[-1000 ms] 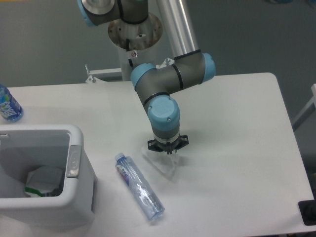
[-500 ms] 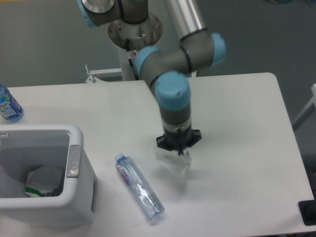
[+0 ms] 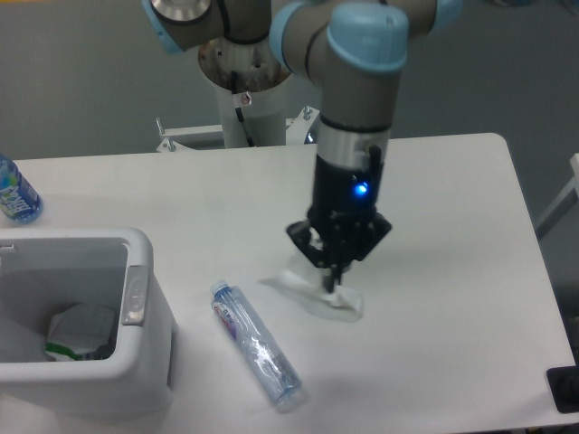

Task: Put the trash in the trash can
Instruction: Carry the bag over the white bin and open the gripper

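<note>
Tool (image 3: 333, 279) — seemingly pinching — wrapper (image 3: 318, 291)

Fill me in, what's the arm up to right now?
The pincer is closed on the crumpled clear wrapper, which hangs from its tips with its lower edge well above the table. The slim bottle lies flat beside the white trash can, not yet picked up. The can holds some crumpled trash. Another blue-labelled bottle sits at the far left edge.

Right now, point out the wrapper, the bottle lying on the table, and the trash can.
wrapper (image 3: 317, 296): fixed camera, clear sheet left of the fingertips.
bottle (image 3: 255, 344): fixed camera, mid-body by the label.
trash can (image 3: 135, 294): fixed camera, grey handle plate on the right rim.
</note>
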`<action>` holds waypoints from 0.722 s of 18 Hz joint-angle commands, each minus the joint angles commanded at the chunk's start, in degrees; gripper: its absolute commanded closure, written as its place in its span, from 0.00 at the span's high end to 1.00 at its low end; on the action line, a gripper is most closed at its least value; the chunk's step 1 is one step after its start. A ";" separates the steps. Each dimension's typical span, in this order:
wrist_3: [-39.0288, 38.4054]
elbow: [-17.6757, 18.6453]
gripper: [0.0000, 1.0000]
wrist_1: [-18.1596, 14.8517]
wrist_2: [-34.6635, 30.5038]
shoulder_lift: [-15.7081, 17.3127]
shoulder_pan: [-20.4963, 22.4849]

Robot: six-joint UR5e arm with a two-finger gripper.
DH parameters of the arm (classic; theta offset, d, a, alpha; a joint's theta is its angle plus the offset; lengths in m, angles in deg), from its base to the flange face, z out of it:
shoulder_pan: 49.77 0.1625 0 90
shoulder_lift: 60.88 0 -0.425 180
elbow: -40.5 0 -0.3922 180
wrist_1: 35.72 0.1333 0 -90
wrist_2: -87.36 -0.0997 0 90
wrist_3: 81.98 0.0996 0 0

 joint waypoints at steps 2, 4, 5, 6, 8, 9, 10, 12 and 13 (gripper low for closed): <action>0.00 -0.09 0.00 2.55 0.00 0.00 -3.86; -0.09 -0.44 0.00 3.26 0.00 0.00 -7.56; -0.09 -0.53 0.00 3.35 0.00 0.00 -9.31; -0.17 -0.53 0.00 3.35 -0.09 0.00 -10.98; -0.53 -0.62 0.00 3.44 -0.17 0.18 -13.89; -0.53 -0.53 0.00 3.44 -0.18 0.53 -15.21; -0.53 -0.53 0.01 3.53 -0.18 0.53 -16.18; 0.00 -0.44 0.48 3.79 -0.18 0.27 -17.41; 0.44 -0.61 0.82 3.79 -0.18 0.09 -17.42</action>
